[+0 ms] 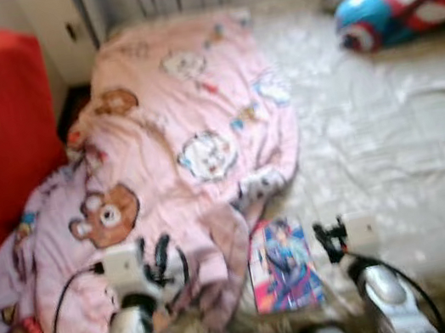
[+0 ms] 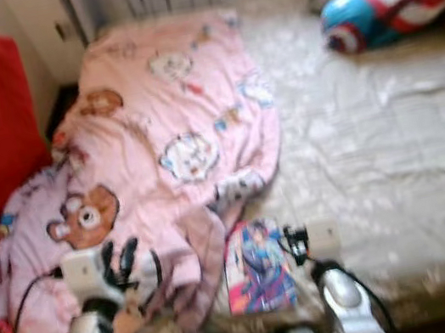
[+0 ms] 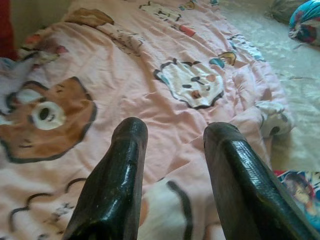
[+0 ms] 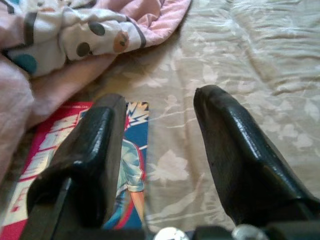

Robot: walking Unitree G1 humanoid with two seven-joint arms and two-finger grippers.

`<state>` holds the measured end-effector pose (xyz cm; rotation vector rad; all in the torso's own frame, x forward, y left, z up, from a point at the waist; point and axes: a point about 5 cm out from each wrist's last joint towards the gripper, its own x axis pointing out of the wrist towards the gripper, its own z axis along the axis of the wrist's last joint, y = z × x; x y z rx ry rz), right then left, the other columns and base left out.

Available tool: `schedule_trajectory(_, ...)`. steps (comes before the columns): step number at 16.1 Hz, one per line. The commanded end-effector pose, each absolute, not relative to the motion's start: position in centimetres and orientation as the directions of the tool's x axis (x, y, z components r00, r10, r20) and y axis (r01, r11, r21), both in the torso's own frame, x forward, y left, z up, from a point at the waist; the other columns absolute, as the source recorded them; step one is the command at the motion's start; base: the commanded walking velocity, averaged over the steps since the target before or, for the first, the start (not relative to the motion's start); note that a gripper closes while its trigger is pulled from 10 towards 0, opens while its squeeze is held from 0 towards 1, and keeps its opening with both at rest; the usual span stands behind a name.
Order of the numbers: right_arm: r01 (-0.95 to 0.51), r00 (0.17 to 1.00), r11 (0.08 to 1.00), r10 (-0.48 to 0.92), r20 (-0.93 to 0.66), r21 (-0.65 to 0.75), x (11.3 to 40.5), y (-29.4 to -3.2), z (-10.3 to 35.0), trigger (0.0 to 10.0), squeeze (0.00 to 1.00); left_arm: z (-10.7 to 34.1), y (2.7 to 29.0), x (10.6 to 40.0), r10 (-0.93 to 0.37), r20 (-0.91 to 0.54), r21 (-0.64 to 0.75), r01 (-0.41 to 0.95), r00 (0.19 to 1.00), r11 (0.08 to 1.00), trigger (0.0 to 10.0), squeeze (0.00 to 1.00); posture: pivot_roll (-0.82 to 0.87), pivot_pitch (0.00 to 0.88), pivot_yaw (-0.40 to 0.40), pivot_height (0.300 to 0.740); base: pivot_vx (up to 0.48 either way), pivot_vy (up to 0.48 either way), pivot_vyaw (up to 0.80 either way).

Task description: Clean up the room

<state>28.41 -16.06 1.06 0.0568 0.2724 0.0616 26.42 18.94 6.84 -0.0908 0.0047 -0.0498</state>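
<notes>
Comic book (image 1: 283, 264): lies just left of our right claw (image 1: 332, 238), fingers spread, long axis pointing away; right arm nearer. Left claw (image 1: 155, 260) spread over pink blanket (image 1: 187, 112).

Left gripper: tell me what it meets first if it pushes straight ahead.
Probably the pink blanket: the left gripper, fingers open, points low across it toward the printed animals. Depth is hard to judge.

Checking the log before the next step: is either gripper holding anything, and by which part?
Nothing is held. The left gripper is open above the pink blanket; the right gripper is open beside the comic book.
</notes>
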Motion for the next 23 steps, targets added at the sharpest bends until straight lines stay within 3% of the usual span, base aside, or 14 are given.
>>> schedule_trajectory(1, -0.052, 0.953, 0.996, 0.073, -0.293, 0.077, 28.4, -15.8, 0.6, 10.0, 0.0, 6.7, 19.3, 26.1, -0.041, -0.017, -0.104, 0.039, 0.999, 0.994, 10.0, 0.0, 0.03, 0.164, 0.009, 0.644, 0.0, 0.0, 0.0)
schedule_trajectory(4, -0.055, 0.939, 0.989, 0.098, -0.331, 0.137, 29.0, -15.4, 0.4, 10.0, 0.0, 7.0, 19.2, 26.1, -0.053, -0.017, -0.095, 0.052, 0.998, 0.994, 10.0, 0.0, 0.05, 0.192, 0.027, 0.644, 0.0, 0.0, 0.0)
schedule_trajectory(5, -0.041, 0.929, 0.983, 0.103, -0.356, 0.178, 29.1, -15.2, 0.1, 10.0, 0.65, 7.1, 19.2, 26.0, -0.06, -0.018, -0.092, 0.058, 0.998, 0.994, 10.0, 0.0, 0.06, 0.202, 0.033, 0.644, 0.0, 0.0, 0.0)
schedule_trajectory(6, -0.035, 0.922, 0.978, 0.112, -0.371, 0.207, 29.0, -14.9, -0.1, 10.0, 1.0, 7.1, 19.2, 26.0, -0.064, -0.02, -0.089, 0.062, 0.998, 0.994, 10.0, 0.0, 0.08, 0.211, 0.04, 0.644, 0.0, 0.0, 0.0)
schedule_trajectory(12, 0.039, 0.908, 0.97, 0.065, -0.413, 0.239, 28.1, -14.8, -1.2, 10.0, 1.0, 7.9, 20.9, 24.4, -0.049, -0.042, -0.041, 0.048, 0.998, 0.998, 10.0, 0.0, 0.16, 0.289, 0.084, 0.644, 0.0, 0.0, 0.0)
schedule_trajectory(13, 0.055, 0.91, 0.969, 0.051, -0.411, 0.241, 28.2, -14.9, -1.1, 10.0, 0.56, 7.9, 21.0, 24.1, -0.049, -0.049, -0.036, 0.047, 0.998, 0.998, 10.0, 0.0, 0.16, 0.296, 0.088, 0.644, 0.0, 0.0, 0.0)
schedule_trajectory(14, 0.075, 0.914, 0.967, 0.031, -0.403, 0.244, 28.4, -15.1, -0.9, 10.0, 0.0, 8.0, 21.2, 23.6, -0.05, -0.059, -0.03, 0.048, 0.997, 0.998, 10.0, 0.0, 0.17, 0.31, 0.094, 0.644, 0.0, 0.0, 0.0)
schedule_trajectory(18, 0.073, 0.939, 0.969, 0.013, -0.344, 0.235, 29.3, -15.3, 0.2, 10.0, 0.0, 8.1, 21.7, 23.1, -0.039, -0.079, -0.02, 0.038, 0.996, 0.999, 10.0, 0.0, 0.18, 0.328, 0.104, 0.644, 0.0, 0.0, 0.0)
schedule_trajectory(23, -0.005, 0.971, 0.992, 0.034, -0.236, 0.125, 29.0, -15.4, 0.9, 10.0, 0.0, 8.2, 20.9, 24.3, -0.052, -0.072, -0.039, 0.049, 0.996, 0.998, 10.0, 0.0, 0.14, 0.307, 0.089, 0.644, 0.0, 0.0, 0.0)
